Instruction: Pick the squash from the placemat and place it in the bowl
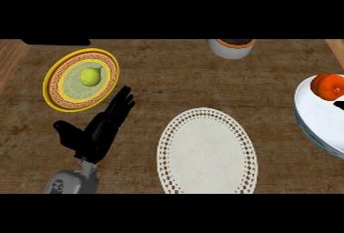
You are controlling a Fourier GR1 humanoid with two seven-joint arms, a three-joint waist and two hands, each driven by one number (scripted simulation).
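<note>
We looked down on one brown counter (201,73), and we took the one white lace-edged placemat (206,151) in its middle as our landmark. The placemat lay bare, with nothing resting on it. That fits our reading that the pick was already done. To the right of the placemat stood one white bowl (316,123), cut off by the view's edge. To the placemat's upper left sat one yellow patterned plate (67,93), apparently only a bystander to the task. Just left of the placemat the left hand (101,129) rested open, its fingers straight and spread slightly, holding nothing. We judged it parked there to stay out of the way. Beyond the placemat's far end stood one white pot (228,50) with dark contents, partly cropped. The one orange squash (329,86) was still above the bowl, over its far rim, right of the placemat, so the placing looked nearly complete. One yellow-green fruit (90,76) sat on the plate's centre. A small dark shape (339,104) showed over the bowl, just below the squash. We could not tell whether it belonged to the right hand, or how that hand was set.
</note>
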